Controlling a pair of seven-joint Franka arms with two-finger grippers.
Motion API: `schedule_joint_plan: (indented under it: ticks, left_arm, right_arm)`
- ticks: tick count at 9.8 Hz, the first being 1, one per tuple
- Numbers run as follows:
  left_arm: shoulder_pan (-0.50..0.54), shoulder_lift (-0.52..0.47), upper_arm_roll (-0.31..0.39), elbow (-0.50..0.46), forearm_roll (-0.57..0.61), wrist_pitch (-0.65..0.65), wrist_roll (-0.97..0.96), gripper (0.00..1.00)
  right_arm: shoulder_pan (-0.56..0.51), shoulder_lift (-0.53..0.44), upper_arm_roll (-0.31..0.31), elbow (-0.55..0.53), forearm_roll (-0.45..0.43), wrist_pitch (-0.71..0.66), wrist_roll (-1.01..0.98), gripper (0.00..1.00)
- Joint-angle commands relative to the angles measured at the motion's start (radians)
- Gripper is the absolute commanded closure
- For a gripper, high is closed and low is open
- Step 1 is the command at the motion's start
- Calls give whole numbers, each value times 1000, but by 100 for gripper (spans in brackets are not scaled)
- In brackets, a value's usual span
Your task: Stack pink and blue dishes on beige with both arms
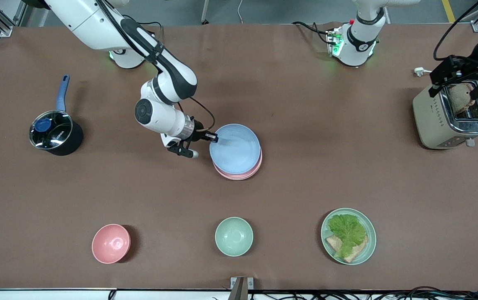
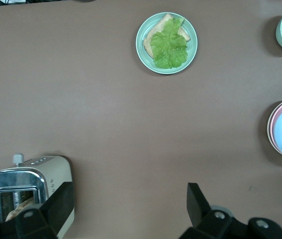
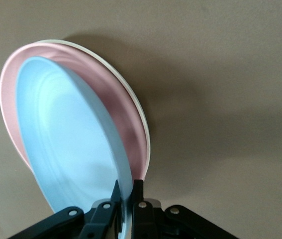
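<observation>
we are watching the right gripper (image 1: 212, 137) pinching the rim of the blue plate (image 1: 235, 148), its jaws clenched on the edge at the side toward the right arm's end of the table. the blue plate is sitting tilted over the pink plate (image 1: 239, 174), which is lying on the beige plate (image 3: 131, 99); in the right wrist view the beige shows only as a thin cream rim under the pink. in the front view the stack is lying mid-table, farther from the front camera than the mint-green bowl (image 1: 234, 236).

the left gripper (image 2: 126, 209) is moving high over the toaster (image 1: 451, 116), well apart from the stack toward the left arm's end, its fingers spread wide with nothing between them.

risks, as we are judging them: the blue plate is looking offset from the pink one, so letting go now may leave it seated crooked or sliding. the matte plates are shallow with low rims, so they are giving little to centre each other. a finger under the rim could drag the pink plate along when pulling out, shifting the whole stack.

materials: all three plates are round, shallow, matte, equal in size, with faint concentric rings showing on the blue. the table (image 1: 305, 187) is a flat brown sheet, smooth-looking.
</observation>
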Motion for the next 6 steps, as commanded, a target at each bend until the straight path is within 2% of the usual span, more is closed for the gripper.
schedule_joint_plan:
  ticks: [1, 2, 3, 4, 5, 6]
  left_arm:
    - [42, 104, -30, 134, 5, -95, 4, 0]
    - [45, 91, -36, 113, 3, -121, 5, 0]
    - [46, 78, -36, 94, 5, -117, 2, 0]
    - [48, 66, -38, 84, 5, -107, 1, 0]
    - [51, 51, -41, 61, 5, -82, -2, 0]
    - [51, 46, -50, 45, 5, -80, -15, 0]
  right_arm:
    - [-5, -3, 10, -22, -13, 16, 9, 37]
    - [-9, -18, 9, -22, -15, 10, 3, 0]
    - [-40, -79, 6, -17, -15, -7, 1, 0]
    - [-78, -141, -3, 0, -16, -102, 1, 0]
    - [-104, -213, -48, 58, -53, -295, 2, 0]
    - [-105, -273, -133, 149, -196, -524, 7, 0]
